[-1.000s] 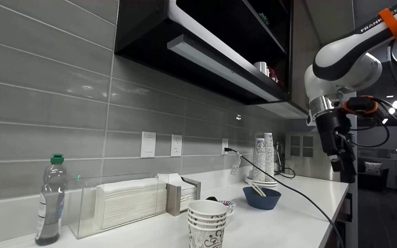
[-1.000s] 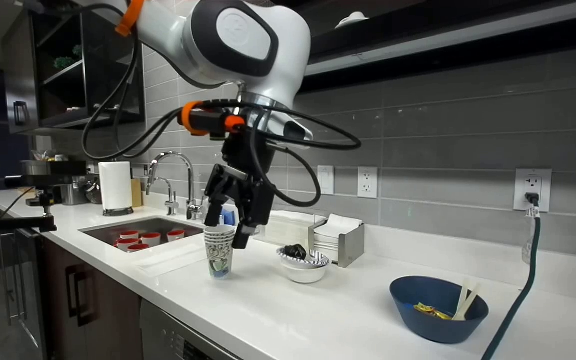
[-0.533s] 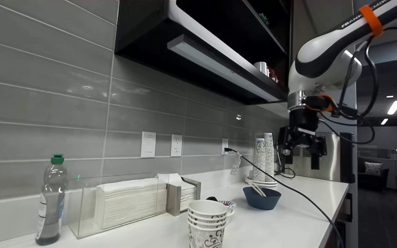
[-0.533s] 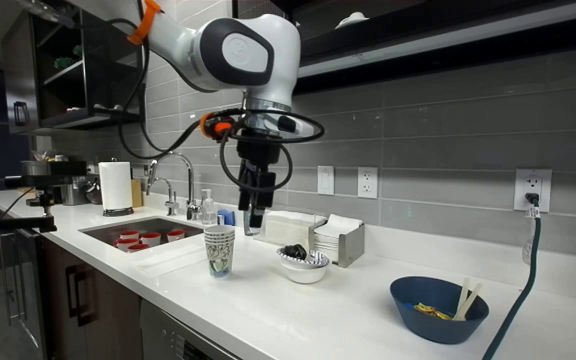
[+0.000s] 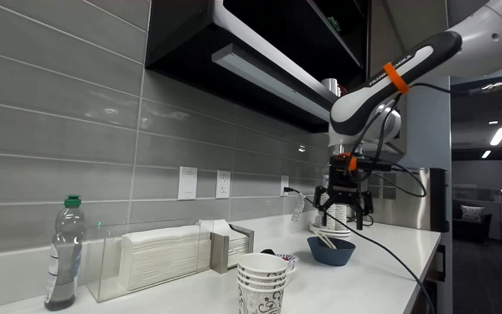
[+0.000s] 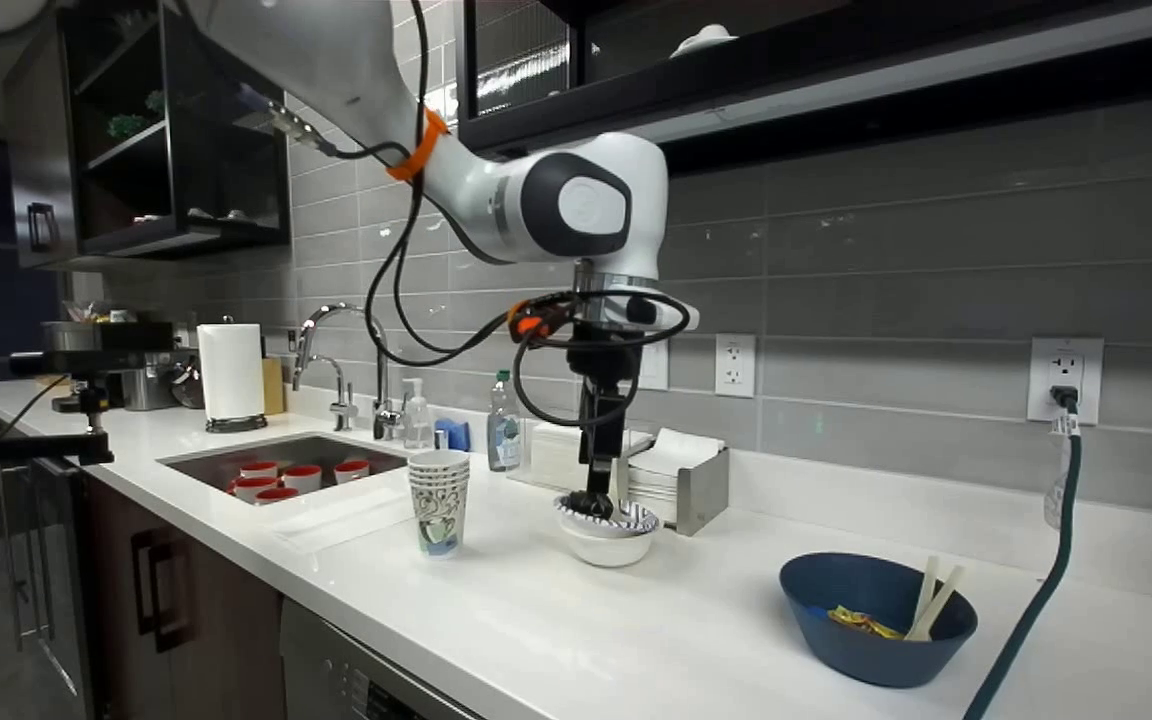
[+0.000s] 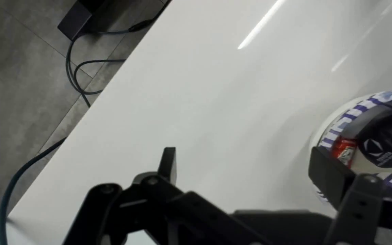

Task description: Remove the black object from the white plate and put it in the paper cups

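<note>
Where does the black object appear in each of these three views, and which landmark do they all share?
In an exterior view: the black object low, just right of centre, partly showing above the paper cups.
In an exterior view: the black object below centre, in the patterned bowl.
Wrist view: the black object at the right edge, cut off.
Shared landmark: the patterned bowl.
</note>
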Motion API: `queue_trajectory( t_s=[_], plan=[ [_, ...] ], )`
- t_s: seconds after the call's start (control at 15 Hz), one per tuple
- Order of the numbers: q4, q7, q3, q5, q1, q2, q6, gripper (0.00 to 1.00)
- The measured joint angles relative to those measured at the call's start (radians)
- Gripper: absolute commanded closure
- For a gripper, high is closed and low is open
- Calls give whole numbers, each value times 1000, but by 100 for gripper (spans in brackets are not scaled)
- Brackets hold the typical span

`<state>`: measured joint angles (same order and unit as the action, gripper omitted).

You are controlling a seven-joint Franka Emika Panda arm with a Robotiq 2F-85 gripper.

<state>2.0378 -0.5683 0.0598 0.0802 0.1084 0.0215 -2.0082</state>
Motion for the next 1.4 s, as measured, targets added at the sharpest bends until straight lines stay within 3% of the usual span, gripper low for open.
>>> queue_trajectory(
  t_s=[0.27,0.53,0.93,1.4],
  plan=[
    [-104,-104,-45,3,-82,101,0,0],
    [-186,-111,-69,3,-142,185,-23,0],
    [-338,-10,-72,8,-154,349,-20,0],
    [-480,10,-65,5,-162,500,-6,0]
  ],
)
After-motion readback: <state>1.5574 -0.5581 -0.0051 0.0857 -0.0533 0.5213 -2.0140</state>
